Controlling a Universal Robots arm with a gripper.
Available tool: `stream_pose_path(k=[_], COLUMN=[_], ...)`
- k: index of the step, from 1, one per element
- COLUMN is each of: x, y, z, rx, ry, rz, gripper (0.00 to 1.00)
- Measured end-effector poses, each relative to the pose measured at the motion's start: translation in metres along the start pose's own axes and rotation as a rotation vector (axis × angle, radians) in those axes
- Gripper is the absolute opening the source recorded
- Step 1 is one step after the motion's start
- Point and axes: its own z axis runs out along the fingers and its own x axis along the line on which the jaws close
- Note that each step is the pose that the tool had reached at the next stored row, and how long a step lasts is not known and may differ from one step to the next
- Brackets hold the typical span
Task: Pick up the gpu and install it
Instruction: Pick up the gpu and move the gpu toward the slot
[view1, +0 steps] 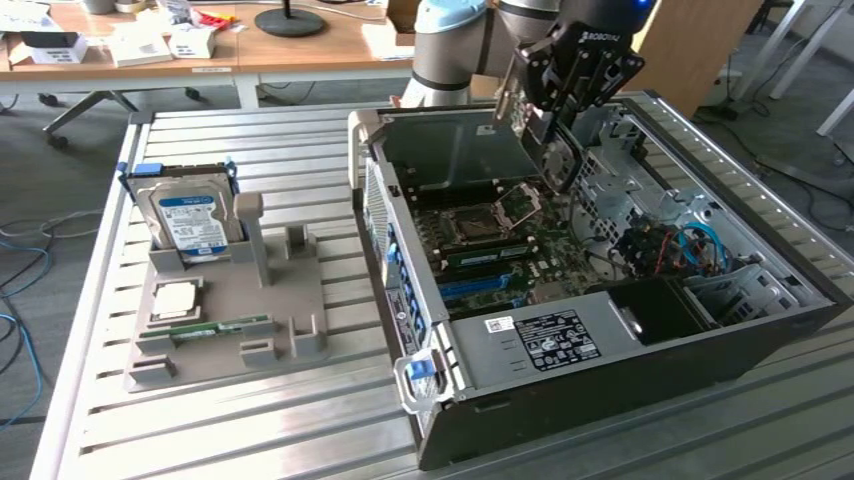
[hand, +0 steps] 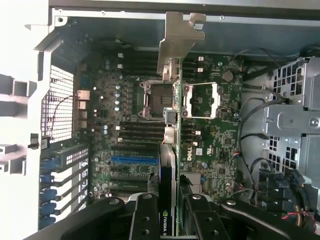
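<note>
My gripper (view1: 550, 112) hangs over the open computer case (view1: 601, 385) and is shut on the gpu (view1: 553, 160), which hangs on edge below the fingers, above the motherboard (view1: 497, 245). In the wrist view the gpu (hand: 173, 150) appears edge-on between the black fingers (hand: 142, 220) of the gripper (hand: 170, 212). Its silvery bracket (hand: 178, 45) points toward the case's far side wall. The card floats above the processor socket (hand: 156, 100), crosswise to the blue expansion slot (hand: 134, 160), and is clear of the board.
On the exterior view's left, a grey holder (view1: 287, 330) carries an upright blue-labelled hard drive (view1: 191, 220), a processor chip (view1: 176, 298) and a memory stick (view1: 214, 328). Drive cages and cables (view1: 674, 245) fill the case's right side. Desks stand behind the slatted table.
</note>
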Motion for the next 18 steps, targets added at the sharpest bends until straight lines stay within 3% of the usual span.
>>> stream_pose_path(k=[10,18], x=[-0.007,-0.023], y=[-0.0001,-0.0005], z=[0.0000,-0.0006], rx=[0.0008,0.0013], ry=[0.0006,0.0013], rz=[-0.021,-0.035], gripper=[0.26,0.26])
